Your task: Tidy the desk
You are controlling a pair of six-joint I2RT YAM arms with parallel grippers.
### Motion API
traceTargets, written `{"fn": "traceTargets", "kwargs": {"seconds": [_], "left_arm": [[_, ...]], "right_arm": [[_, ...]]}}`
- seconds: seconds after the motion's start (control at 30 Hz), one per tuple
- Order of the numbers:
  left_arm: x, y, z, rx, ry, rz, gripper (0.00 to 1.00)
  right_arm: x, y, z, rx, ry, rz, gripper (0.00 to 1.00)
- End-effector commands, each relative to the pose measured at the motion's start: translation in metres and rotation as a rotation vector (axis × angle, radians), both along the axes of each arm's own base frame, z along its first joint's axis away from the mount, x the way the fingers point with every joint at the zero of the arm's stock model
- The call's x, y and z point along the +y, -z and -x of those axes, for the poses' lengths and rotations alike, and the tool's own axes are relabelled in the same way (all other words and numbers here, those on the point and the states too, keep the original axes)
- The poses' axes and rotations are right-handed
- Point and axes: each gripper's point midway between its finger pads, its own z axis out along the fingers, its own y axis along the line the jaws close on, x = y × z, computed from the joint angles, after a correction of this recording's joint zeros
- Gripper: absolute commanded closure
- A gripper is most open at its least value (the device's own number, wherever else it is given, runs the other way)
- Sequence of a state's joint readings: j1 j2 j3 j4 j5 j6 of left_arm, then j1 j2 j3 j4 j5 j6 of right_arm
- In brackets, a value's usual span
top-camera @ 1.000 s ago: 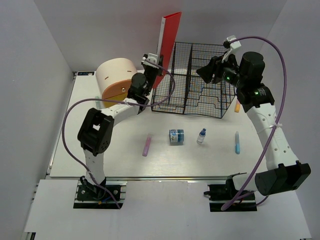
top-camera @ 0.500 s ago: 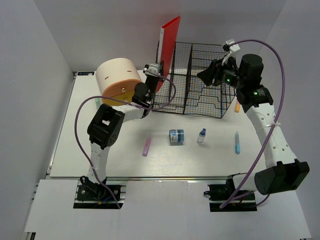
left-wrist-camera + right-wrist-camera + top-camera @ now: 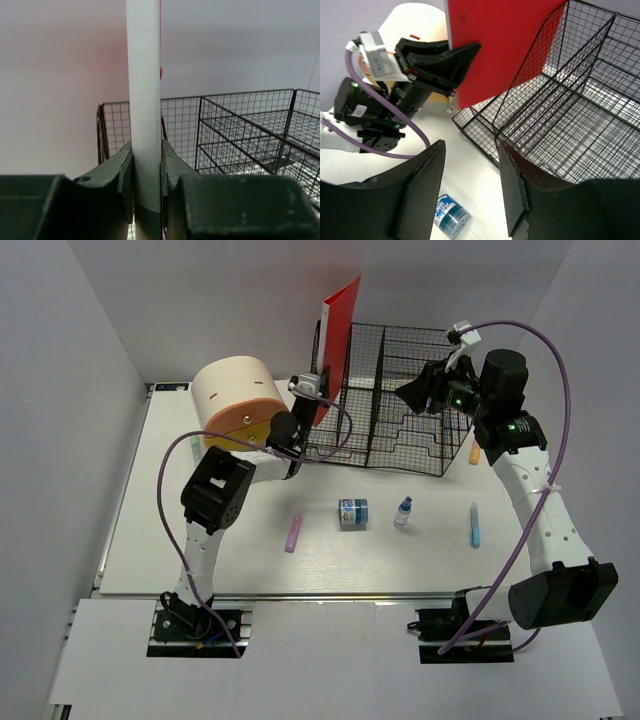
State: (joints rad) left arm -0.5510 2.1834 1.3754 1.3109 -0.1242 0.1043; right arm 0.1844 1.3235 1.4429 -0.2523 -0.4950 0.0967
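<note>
Robotics lab, a boxed-in test cell. Plain white panels (image 3: 60,390) wall a white surface (image 3: 150,540) on the left, back and right. A metal rail (image 3: 330,597) runs along the near edge.

Left arm (image 3: 215,490) and right arm (image 3: 545,515) are bolted there side by side, with purple cable (image 3: 520,318) looping from the wrists.

Office goods are set out sparsely, like test props:
- black wire basket (image 3: 400,440)
- red folder (image 3: 340,320)
- cream-and-orange drawer box (image 3: 235,390)
- purple marker (image 3: 294,533)
- blue marker (image 3: 474,524)
- small bottle (image 3: 403,511)
- blue-labelled jar (image 3: 352,513)

Lighting is flat and even throughout.
</note>
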Motion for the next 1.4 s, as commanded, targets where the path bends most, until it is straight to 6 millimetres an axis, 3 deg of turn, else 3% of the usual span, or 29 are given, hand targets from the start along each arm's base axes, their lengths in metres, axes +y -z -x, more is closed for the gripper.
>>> {"fn": "traceTargets", "kwargs": {"seconds": [0.0, 0.4, 0.67, 0.9, 0.93, 1.0, 1.17, 1.37], "left_arm": [[0.012, -0.05, 0.013, -0.157, -0.003, 0.11, 1.0], [0.032, -0.055, 0.024, -0.236, -0.026, 0.158, 1.0], [0.031, -0.033, 0.034, -0.214, -0.011, 0.145, 1.0], [0.033, -0.016, 0.027, -0.167, -0.037, 0.137, 0.99], [0.034, -0.017, 0.027, -0.165, -0.042, 0.14, 0.95], [0.035, -0.014, 0.026, -0.155, -0.045, 0.139, 0.73], [0.034, -0.009, 0.033, -0.131, -0.043, 0.122, 0.42], [0.039, -0.004, 0.04, -0.086, -0.045, 0.101, 0.24]], "right_arm": [[0.002, -0.017, 0.001, -0.072, -0.021, -0.011, 0.47], [0.005, -0.021, 0.006, -0.077, -0.047, -0.033, 0.48], [0.007, -0.008, 0.009, -0.064, -0.061, -0.028, 0.48], [0.005, -0.006, 0.01, -0.067, -0.059, -0.024, 0.48], [0.005, -0.005, 0.01, -0.064, -0.059, -0.024, 0.47], [0.005, -0.005, 0.011, -0.07, -0.062, -0.024, 0.48], [0.005, -0.005, 0.012, -0.07, -0.062, -0.024, 0.48], [0.004, -0.002, 0.013, -0.073, -0.059, -0.024, 0.47]]}}
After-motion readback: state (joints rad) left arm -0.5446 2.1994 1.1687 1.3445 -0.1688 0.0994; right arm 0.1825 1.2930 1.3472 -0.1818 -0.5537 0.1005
